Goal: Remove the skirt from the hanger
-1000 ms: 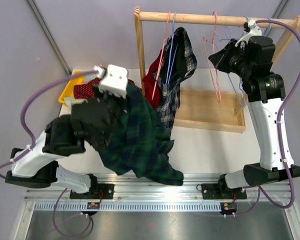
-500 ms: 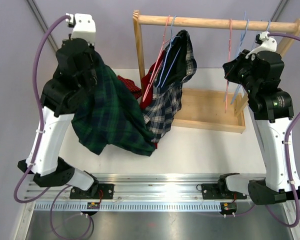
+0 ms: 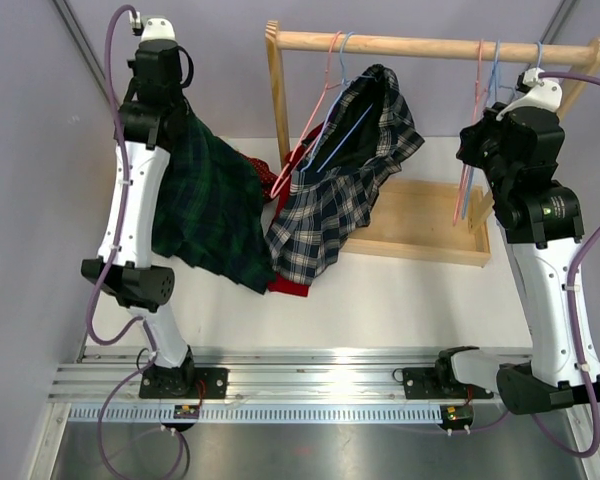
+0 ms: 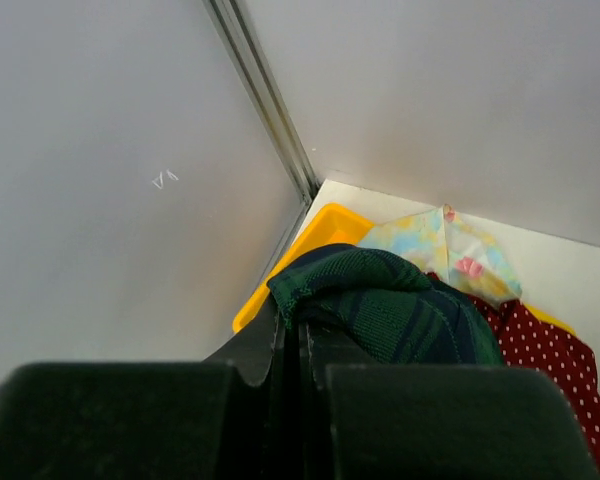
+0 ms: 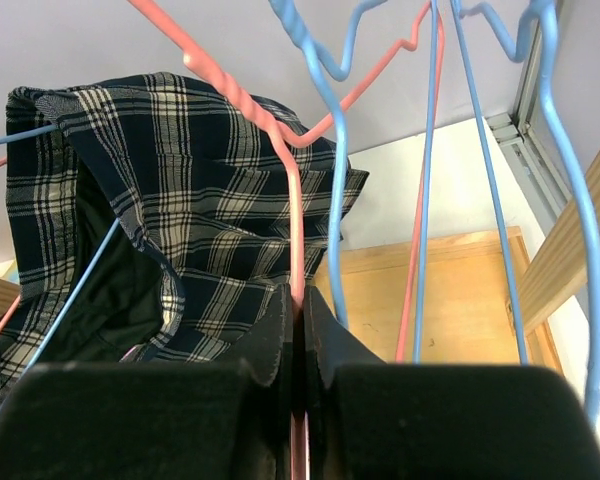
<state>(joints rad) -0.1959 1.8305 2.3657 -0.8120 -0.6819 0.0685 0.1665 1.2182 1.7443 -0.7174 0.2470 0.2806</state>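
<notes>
The dark green plaid skirt [image 3: 208, 212] hangs from my left gripper [image 3: 168, 112], which is raised high at the far left and shut on a fold of it [image 4: 400, 310]. In the left wrist view the jaws [image 4: 302, 340] are pressed together on the skirt's edge. The skirt is off its pink wire hanger [image 3: 477, 105], which hangs bare near the right end of the wooden rail [image 3: 420, 42]. My right gripper [image 3: 477, 152] is shut on that pink hanger [image 5: 293, 215]; its wire runs between the closed jaws [image 5: 300, 305].
A navy-and-white plaid garment [image 3: 345, 180] hangs on a blue hanger mid-rail, with red cloth [image 3: 290, 286] below it. Blue hangers [image 5: 335, 200] hang beside the pink one. A yellow bin [image 4: 320, 235] with pastel [image 4: 440, 245] and red dotted cloth [image 4: 560, 370] sits far left. The rack's base [image 3: 420, 225] is wooden.
My left arm swung slightly down and back to the far left, carrying the green skirt along. The right gripper slid the pink hanger rightward along the rail. The navy plaid garment swung.
</notes>
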